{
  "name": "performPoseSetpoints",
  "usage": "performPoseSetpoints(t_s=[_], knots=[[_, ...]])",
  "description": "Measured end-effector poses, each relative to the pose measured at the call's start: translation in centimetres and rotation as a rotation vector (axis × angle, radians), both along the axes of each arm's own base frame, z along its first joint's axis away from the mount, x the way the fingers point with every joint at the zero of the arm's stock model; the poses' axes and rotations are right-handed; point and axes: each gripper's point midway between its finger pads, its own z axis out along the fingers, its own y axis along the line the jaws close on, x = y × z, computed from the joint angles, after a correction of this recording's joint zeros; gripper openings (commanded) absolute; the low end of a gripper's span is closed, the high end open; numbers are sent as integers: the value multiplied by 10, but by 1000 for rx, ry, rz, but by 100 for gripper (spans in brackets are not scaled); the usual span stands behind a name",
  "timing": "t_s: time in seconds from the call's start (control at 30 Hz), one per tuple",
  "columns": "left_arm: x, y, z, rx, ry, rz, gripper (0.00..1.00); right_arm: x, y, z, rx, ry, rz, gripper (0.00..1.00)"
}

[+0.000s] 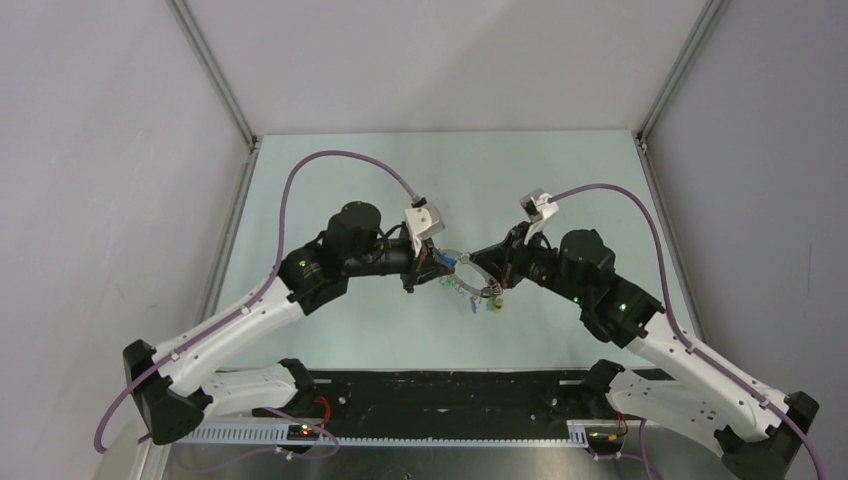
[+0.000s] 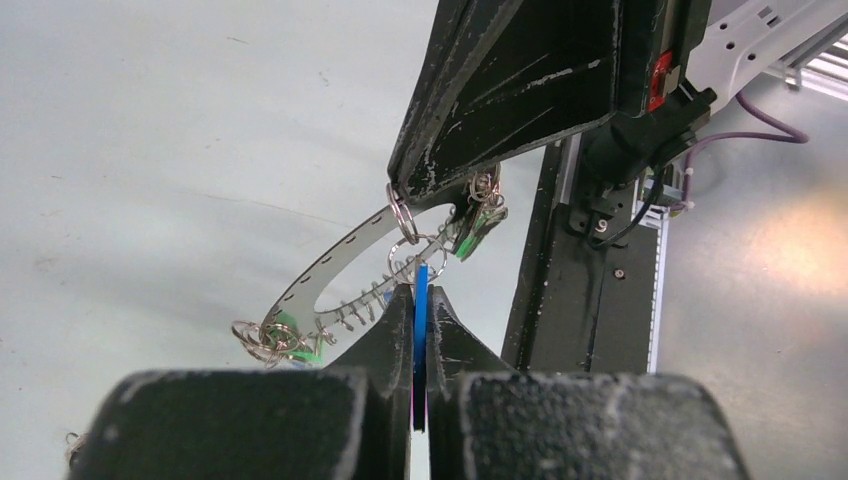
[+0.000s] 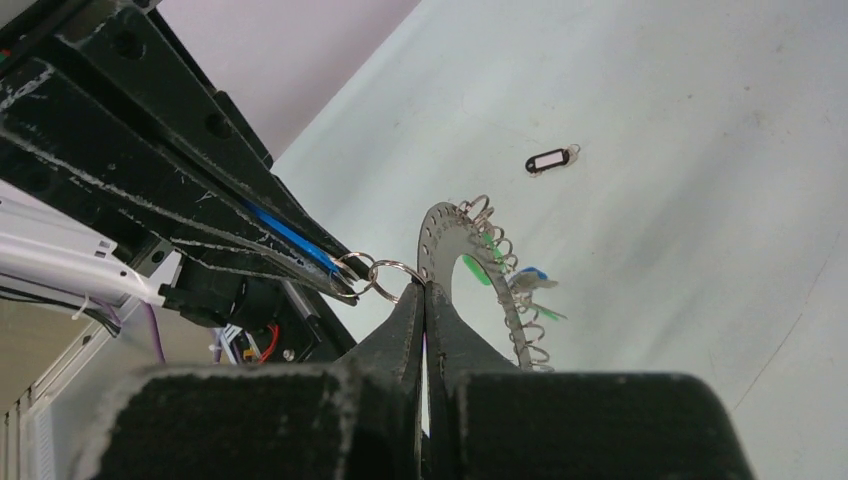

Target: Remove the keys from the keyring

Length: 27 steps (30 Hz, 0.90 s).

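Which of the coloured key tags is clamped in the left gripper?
The blue tag, pinched edge-on between the fingers of the left gripper. The green tags only dangle from the ring.

Pale-green table (image 1: 480,165) w/ one small black tag (image 3: 548,160) (white label, split ring) lying on it.

White-shelled left arm (image 1: 230,330) lower left, matching right arm (image 1: 690,362) lower right: black joints (image 1: 355,225), green indicator lights (image 1: 304,265), looping purple cables (image 1: 330,155), white wrist cameras (image 1: 424,220), scuffed black fingers (image 2: 385,345).
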Motion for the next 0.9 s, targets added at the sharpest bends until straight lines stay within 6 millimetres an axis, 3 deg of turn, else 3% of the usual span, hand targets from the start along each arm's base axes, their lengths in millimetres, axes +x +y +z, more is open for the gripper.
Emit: performPoseSetpoints(t_s=[0.17, 0.2, 0.27, 0.33, 0.53, 0.9], knots=[[1, 2, 1, -11, 26, 1, 0, -4, 0, 1, 0, -7, 35, 3], [0, 2, 1, -13, 28, -3, 0, -4, 0, 0, 0, -7, 39, 20], [-2, 1, 2, -17, 30, -11, 0, -6, 0, 1, 3, -5, 49, 41], [-5, 1, 3, -21, 32, -27, 0, -6, -1, 2, 4, -14, 57, 48], [-17, 1, 3, -25, 58, -89, 0, -15, -1, 7, -41, -138, 146, 50], [-35, 5, 9, -7, 51, -186, 0, -50, 8, 7, -124, -475, 433, 51]])
